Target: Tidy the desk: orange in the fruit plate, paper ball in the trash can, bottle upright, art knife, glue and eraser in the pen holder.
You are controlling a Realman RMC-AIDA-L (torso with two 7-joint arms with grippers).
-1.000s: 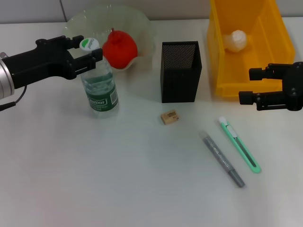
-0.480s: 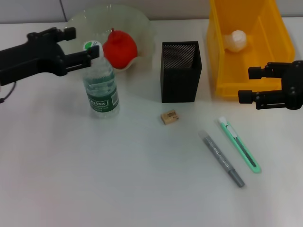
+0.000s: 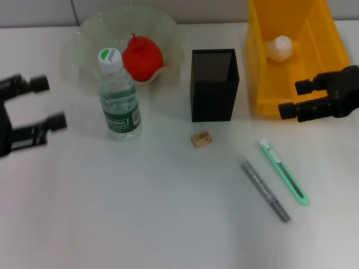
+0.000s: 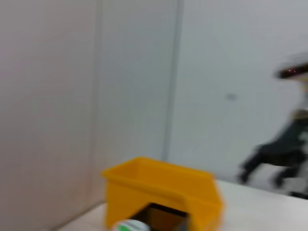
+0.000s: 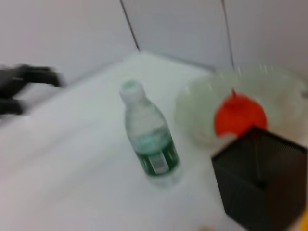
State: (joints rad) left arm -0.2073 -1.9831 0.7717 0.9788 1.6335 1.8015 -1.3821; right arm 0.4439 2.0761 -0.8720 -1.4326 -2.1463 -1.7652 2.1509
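Head view: the bottle (image 3: pixel 118 95) stands upright just in front of the plate (image 3: pixel 168 28), which holds the orange (image 3: pixel 142 58). The paper ball (image 3: pixel 279 47) lies in the yellow bin (image 3: pixel 263 84). The left gripper (image 3: pixel 40 112) is off to the bottle's side, well apart from it, fingers spread and empty. The right gripper (image 3: pixel 297 98) hovers at the bin's near edge, fingers parted, holding nothing. Below and inward of it lie the knife (image 3: pixel 284 171) and, just beside that, the glue (image 3: pixel 265 189); the eraser (image 3: pixel 201 138) sits farther inward, just in front of the holder (image 3: pixel 213 85).

Left wrist view: the bin and the bottle cap (image 4: pixel 126 226) show; its own fingers do not.

Right wrist view: the bottle, orange and holder (image 5: pixel 262 178) are ahead, with the left gripper (image 5: pixel 24 89) far off.

What remains, I judge, is the three small items. The knife is nearest the right gripper: come down over its middle, fingers across its width, close firmly since it lies flat and thin, then lift clear before tipping it end-first into the holder.
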